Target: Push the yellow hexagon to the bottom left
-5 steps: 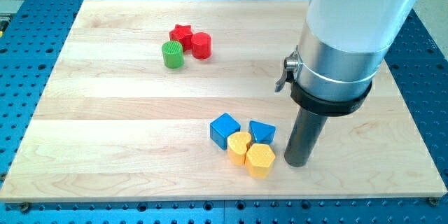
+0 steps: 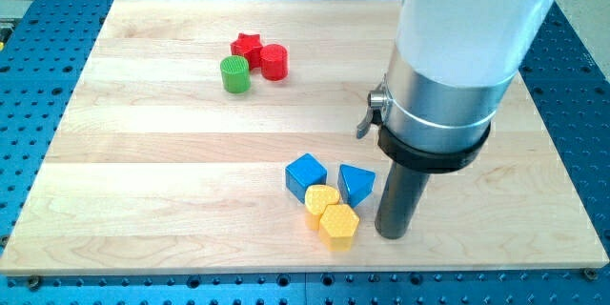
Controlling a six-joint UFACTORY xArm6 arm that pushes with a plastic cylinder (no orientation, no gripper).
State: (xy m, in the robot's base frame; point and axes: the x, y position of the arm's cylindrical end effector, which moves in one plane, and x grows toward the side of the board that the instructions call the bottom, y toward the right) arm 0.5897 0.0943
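The yellow hexagon (image 2: 339, 225) lies near the board's bottom edge, right of centre. It touches a second yellow block (image 2: 320, 202) at its upper left. A blue cube (image 2: 305, 176) and a blue wedge-shaped block (image 2: 356, 183) sit just above the yellow pair. My tip (image 2: 391, 233) rests on the board just to the right of the yellow hexagon, close to it, below and right of the blue wedge.
A red star (image 2: 248, 47), a red cylinder (image 2: 274, 61) and a green cylinder (image 2: 234, 73) cluster at the board's upper left. The wooden board (image 2: 143, 172) lies on a blue perforated table. The arm's wide white and metal body hangs over the board's right part.
My tip moved left and slightly down. The yellow hexagon slid left and a little down with it. The second yellow block shifted slightly left. The other blocks stayed put.
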